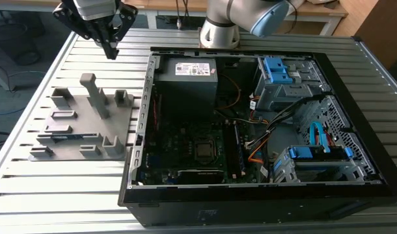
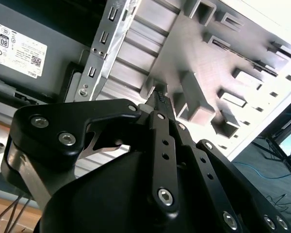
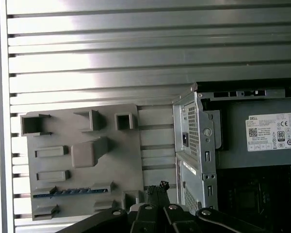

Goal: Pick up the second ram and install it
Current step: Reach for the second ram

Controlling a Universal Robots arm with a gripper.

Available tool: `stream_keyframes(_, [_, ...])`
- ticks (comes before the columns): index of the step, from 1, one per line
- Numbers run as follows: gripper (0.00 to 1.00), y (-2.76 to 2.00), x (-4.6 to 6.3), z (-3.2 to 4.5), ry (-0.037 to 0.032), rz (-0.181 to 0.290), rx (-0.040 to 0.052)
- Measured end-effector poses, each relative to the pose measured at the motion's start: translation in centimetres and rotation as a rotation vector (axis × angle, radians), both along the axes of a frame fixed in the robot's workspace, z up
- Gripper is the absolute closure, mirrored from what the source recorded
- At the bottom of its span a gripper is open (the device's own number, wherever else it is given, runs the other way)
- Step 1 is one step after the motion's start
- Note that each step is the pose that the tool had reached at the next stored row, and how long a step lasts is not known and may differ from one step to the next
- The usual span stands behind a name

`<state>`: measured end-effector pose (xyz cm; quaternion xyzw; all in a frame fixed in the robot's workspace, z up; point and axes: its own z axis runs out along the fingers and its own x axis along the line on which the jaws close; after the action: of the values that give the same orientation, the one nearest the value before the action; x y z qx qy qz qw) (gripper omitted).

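Fingers (image 1: pixel 111 48) hang raised above the slatted worktop (image 1: pixel 62 195), toward its edge where the arm base (image 1: pixel 219 30) is mounted. They are pressed together to a single tip, with nothing between them. In the first wrist view the fingertips (image 2: pixel 159 97) (image 3: pixel 157 187) sit over the gap between the fixture and the case, clear of both.

The grey fixture (image 1: pixel 71 152) lies flat on the worktop, along its edge at the exterior view's left and just beside the open case (image 1: pixel 250 207). It carries upright posts, blocks and slots.

The ram (image 3: pixel 70 191) is in the fixture, a blue strip on edge in a long slot near one fixture edge. In the exterior view it shows as a thin blue line (image 1: pixel 57 138) on the fixture's half nearer the viewer. It is well apart from the fingers and untouched.

The case lies on its side with the panel off. The motherboard (image 1: pixel 192 141) is exposed, and the power supply (image 1: pixel 188 80) sits in the case corner nearest the fingers. Its label shows in both wrist views (image 2: pixel 17 43) (image 3: pixel 274 131). Blue drive brackets (image 1: pixel 276 70) and loose cables sit along the case side at the exterior view's right.
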<state>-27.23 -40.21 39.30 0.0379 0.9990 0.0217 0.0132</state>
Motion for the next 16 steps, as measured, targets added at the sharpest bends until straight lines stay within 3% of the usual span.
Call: stream_keyframes(16, [0.9, -0.49, -3.0, -0.01, 0.0, 0.0, 0.0])
